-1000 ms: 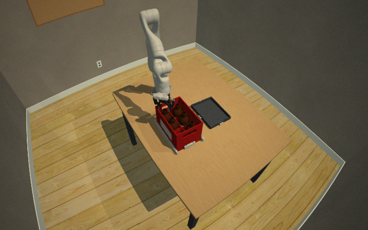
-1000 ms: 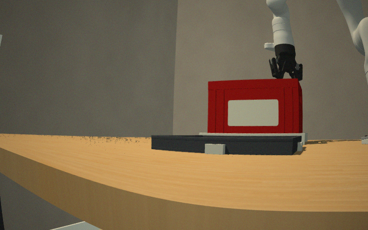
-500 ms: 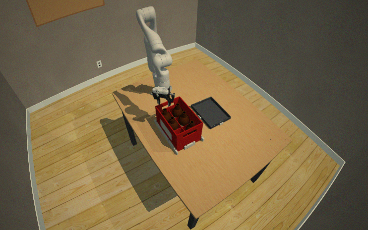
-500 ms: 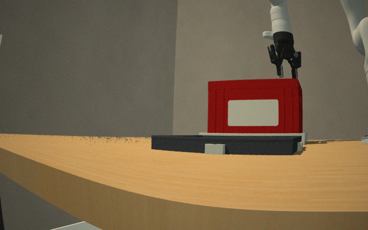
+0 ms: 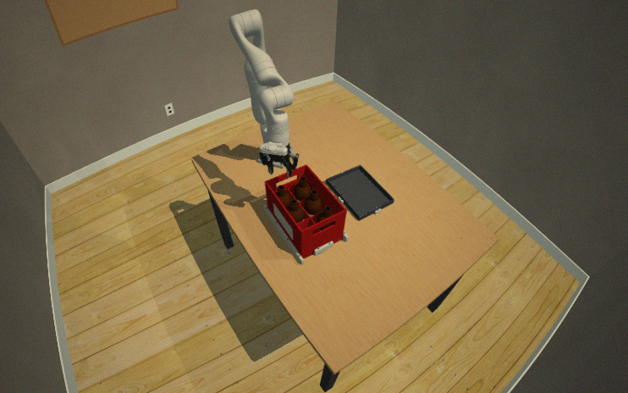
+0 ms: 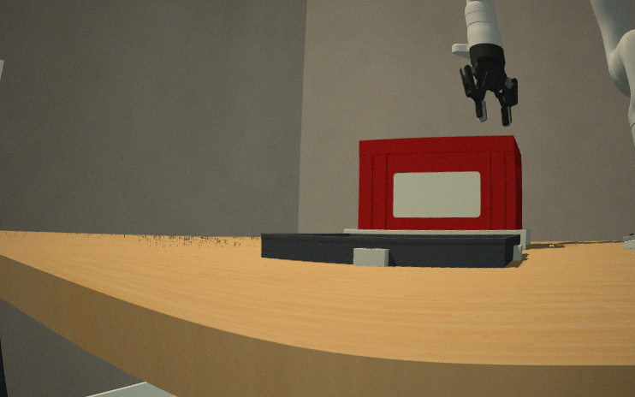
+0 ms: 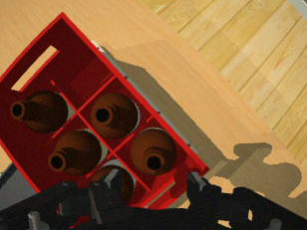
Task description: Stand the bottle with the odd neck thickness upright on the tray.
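"While the black two-finger gripper (image 5: pixel 281 168) (image 6: pixel 494 121) (image 7: pixel 153 181) hangs above the red bottle crate (image 5: pixel 324 238) (image 6: pixel 435 161) (image 7: pixel 135 89), what do its jaws hold?"

"Nothing; they stand partly open."

"And the bottles?"

"Five brown bottles, the nearest the gripper being one (image 7: pixel 153 148) with its mouth hidden behind a gripper finger, are all in the crate, close to the tabletop's long edge with the shadows. I cannot tell the odd neck."

"The tray?"

"The dark rectangular tray (image 5: pixel 360 192) (image 6: pixel 309 248) lies flat beside the crate, farther from that edge, bottleless."

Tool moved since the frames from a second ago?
Yes, up. In the exterior view the tool had its fingertips at or behind the crate's top edge; now they are above it.
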You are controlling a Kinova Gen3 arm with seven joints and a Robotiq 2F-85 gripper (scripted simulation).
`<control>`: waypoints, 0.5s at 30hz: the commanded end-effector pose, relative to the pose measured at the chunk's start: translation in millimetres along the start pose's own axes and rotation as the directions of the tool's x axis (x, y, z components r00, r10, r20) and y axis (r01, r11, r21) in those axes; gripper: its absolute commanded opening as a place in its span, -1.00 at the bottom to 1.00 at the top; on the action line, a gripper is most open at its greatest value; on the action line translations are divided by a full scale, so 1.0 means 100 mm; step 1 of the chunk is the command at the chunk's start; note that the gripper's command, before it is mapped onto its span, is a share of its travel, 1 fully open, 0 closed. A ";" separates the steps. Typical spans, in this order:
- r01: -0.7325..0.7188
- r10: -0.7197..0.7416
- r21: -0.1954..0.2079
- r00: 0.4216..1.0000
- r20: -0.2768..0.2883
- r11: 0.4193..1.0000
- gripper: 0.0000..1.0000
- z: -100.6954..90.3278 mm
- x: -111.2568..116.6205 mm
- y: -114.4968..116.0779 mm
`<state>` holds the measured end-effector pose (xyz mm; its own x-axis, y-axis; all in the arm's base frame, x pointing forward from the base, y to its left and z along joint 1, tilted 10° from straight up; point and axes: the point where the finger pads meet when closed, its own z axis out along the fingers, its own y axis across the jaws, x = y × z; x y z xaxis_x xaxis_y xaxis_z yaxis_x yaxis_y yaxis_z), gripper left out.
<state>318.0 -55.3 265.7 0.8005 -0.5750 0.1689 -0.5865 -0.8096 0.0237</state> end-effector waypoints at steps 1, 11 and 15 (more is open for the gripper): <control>0.000 0.000 0.003 1.000 -0.002 1.000 0.27 -0.01 0.01 0.00; 0.000 0.000 0.003 1.000 -0.002 1.000 -1.00 -0.01 0.01 0.00; 0.000 0.000 0.003 1.000 -0.002 1.000 -1.00 -0.01 0.01 0.00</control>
<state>318.2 -55.2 266.4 0.8003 -0.5749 0.1704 -0.5864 -0.8097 0.0218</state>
